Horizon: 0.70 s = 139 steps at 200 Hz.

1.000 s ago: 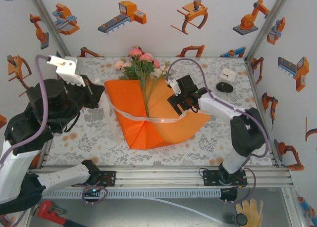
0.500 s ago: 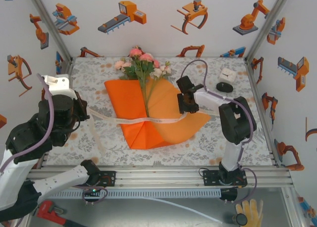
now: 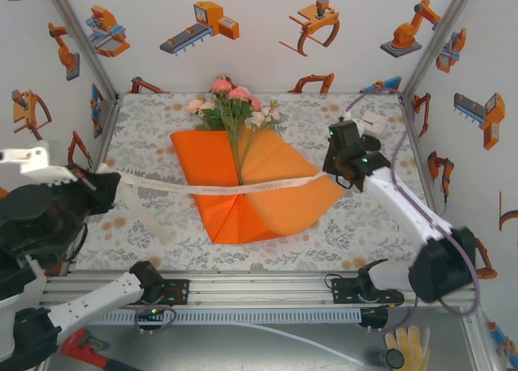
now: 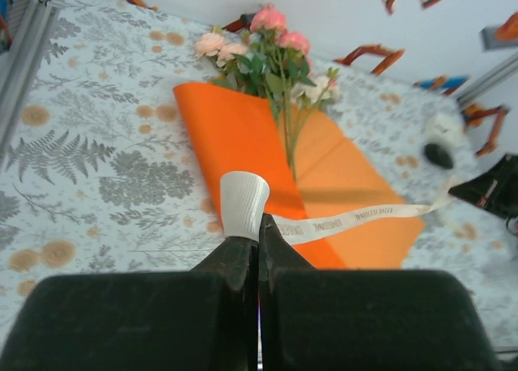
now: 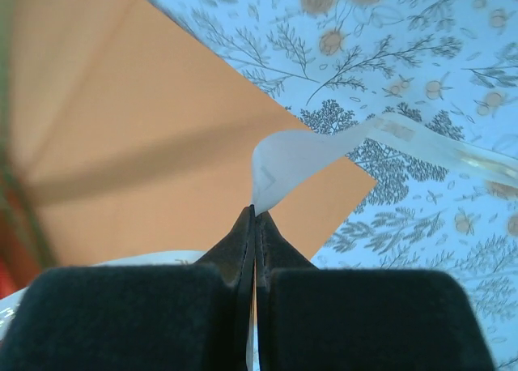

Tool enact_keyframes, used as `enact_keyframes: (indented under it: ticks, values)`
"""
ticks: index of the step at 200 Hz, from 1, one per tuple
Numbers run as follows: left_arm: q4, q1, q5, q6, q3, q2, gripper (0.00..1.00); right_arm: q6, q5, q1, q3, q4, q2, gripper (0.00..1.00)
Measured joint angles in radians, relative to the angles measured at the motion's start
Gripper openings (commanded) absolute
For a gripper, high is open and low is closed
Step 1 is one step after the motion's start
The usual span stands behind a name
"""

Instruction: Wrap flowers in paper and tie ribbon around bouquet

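i'm pinching the ribbon (image 3: 218, 187) with the left gripper (image 4: 259, 229) and the right gripper (image 5: 254, 219), both clamped tight on it. it's stretching between them, crossing over the paper (image 3: 275, 213) and the stems of the flowers (image 3: 231, 104).

Large orange rectangular paper sheet (image 3: 267, 213): plain, matt, smooth, few sharp fold creases. Narrow sheer cream-white ribbon (image 3: 218, 189): thin translucent fabric, faint sheen, printed lettering. Pink and cream flower bunch (image 3: 231, 102): soft matt petals, green leaves look slightly waxy. Grey-and-orange floral table cloth (image 3: 154, 144): flat matt print. Left gripper (image 4: 259, 225), right gripper (image 5: 254, 217): black matt fingers, plastic look. Silver front rail (image 3: 267, 283): ribbed bare metal.
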Motion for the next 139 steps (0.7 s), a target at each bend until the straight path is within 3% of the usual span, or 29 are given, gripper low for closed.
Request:
enact_keyframes:
  ticks: [35, 53, 74, 117, 139]
  values:
    - [-0.254, -0.031, -0.137, -0.282, -0.016, -0.045, 0.0, 0.177, -0.02, 0.037, -0.214, -0.144, -0.357, 0.0]
    - [-0.379, -0.088, -0.237, -0.496, -0.091, -0.06, 0.0, 0.229, -0.077, 0.058, -0.277, -0.256, -0.413, 0.0]
    - [-0.449, -0.212, -0.339, -0.706, -0.192, -0.137, 0.0, 0.264, -0.144, 0.085, -0.289, -0.361, -0.418, 0.0]
    - [-0.478, -0.51, -0.459, -0.871, -0.244, -0.241, 0.0, 0.301, -0.203, 0.119, -0.293, -0.508, -0.489, 0.0]
    - [-0.478, -0.551, -0.48, -0.891, -0.255, -0.201, 0.0, 0.314, -0.244, 0.121, -0.332, -0.51, -0.484, 0.0]
